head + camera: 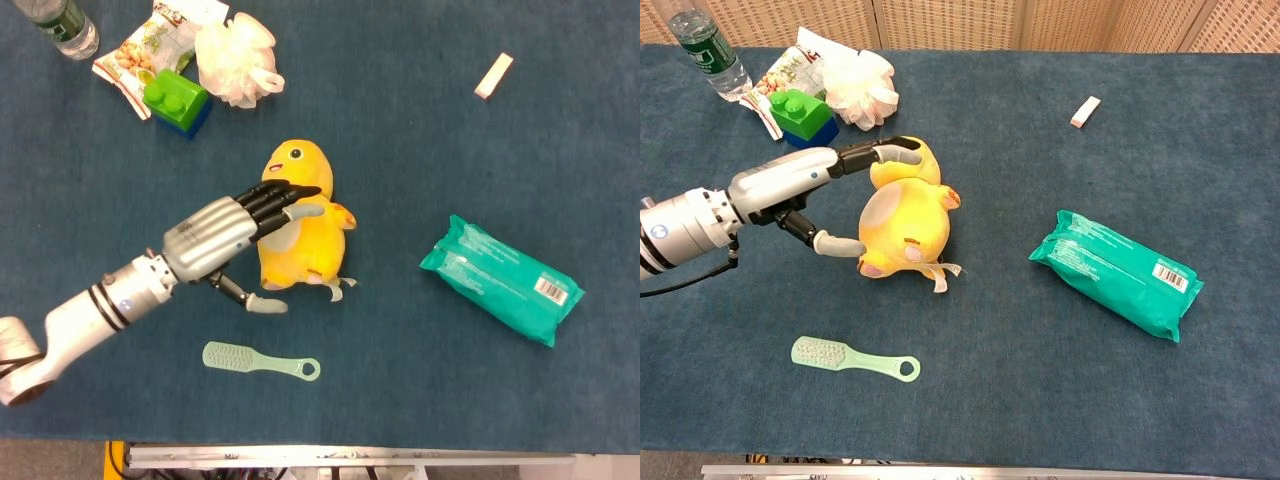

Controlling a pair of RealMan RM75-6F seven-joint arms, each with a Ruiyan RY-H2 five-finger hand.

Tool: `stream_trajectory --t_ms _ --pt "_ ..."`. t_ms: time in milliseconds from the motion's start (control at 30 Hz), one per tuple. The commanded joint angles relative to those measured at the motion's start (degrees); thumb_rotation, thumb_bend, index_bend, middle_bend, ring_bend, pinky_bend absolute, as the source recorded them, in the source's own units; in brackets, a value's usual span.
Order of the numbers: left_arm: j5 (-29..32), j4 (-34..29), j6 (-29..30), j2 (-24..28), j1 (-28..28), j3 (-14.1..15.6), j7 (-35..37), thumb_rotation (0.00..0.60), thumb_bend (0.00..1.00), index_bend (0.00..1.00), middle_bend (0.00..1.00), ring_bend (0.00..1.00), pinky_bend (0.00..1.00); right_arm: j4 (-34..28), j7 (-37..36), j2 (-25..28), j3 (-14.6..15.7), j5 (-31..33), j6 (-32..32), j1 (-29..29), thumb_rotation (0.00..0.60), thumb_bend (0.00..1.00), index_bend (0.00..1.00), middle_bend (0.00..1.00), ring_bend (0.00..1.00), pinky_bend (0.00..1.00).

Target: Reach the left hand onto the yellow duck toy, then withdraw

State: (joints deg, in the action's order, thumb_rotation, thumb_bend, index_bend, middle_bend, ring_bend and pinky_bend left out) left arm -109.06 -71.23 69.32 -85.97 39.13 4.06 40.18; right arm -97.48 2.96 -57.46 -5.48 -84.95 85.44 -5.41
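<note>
Fingers [285, 195] spread over plump plush yellow duck toy [300, 245].

Teal wipes pack [501, 278] lying at an angle on the right of the blue table [420, 150]. Pale green brush [260, 361] sitting near the front edge. Back left: water bottle [60, 27], snack packet [130, 52], green block on blue block [177, 100], white mesh puff [236, 58] touching the packet. White eraser [493, 76] lying far right.
</note>
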Motion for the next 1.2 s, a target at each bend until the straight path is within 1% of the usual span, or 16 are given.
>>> stream_trajectory --t_ms 33,100,233,333,633,900,1200 --pt "0.5 2.3 0.6 -2.4 0.6 0.2 0.3 0.243 0.05 0.01 0.0 0.0 0.0 -0.1 0.1 0.0 0.0 0.1 0.0 0.0 0.6 0.23 0.14 0.23 0.13 0.31" --pt "0.8 3.9 1.3 -4.1 0.9 0.1 0.4 0.242 0.05 0.01 0.0 0.0 0.0 -0.1 0.3 0.0 0.0 0.2 -0.1 0.0 0.6 0.23 0.14 0.23 0.13 0.31" --pt "0.9 5.5 2.0 -5.7 1.1 0.1 0.9 0.241 0.05 0.01 0.0 0.0 0.0 -0.2 0.4 0.0 0.0 0.3 -0.2 0.0 0.6 0.23 0.14 0.23 0.13 0.31" --pt "1.4 9.8 3.4 -9.7 1.6 -0.4 2.0 0.239 0.05 0.01 0.0 0.0 0.0 -0.3 0.5 0.1 -0.1 0.6 -0.3 0.1 0.6 0.23 0.14 0.23 0.13 0.31" --pt "1.1 19.7 6.8 -16.2 2.0 0.9 2.6 0.238 0.05 0.0 0.0 0.0 0.0 -0.3 0.6 0.2 -0.1 1.1 -0.1 0.4 0.6 0.23 0.14 0.23 0.13 0.31" --pt "0.3 25.2 9.6 -19.6 1.5 3.0 1.5 0.23 0.04 0.0 0.0 0.0 0.0 -0.7 1.0 0.4 -0.1 1.3 -0.2 0.5 0.6 0.23 0.14 0.23 0.13 0.31" --pt "0.5 30.4 9.3 -22.9 1.9 4.6 1.0 0.228 0.04 0.0 0.0 0.0 0.0 -0.7 1.0 0.2 -0.1 1.4 -0.2 0.6 0.6 0.23 0.14 0.23 0.13 0.31"
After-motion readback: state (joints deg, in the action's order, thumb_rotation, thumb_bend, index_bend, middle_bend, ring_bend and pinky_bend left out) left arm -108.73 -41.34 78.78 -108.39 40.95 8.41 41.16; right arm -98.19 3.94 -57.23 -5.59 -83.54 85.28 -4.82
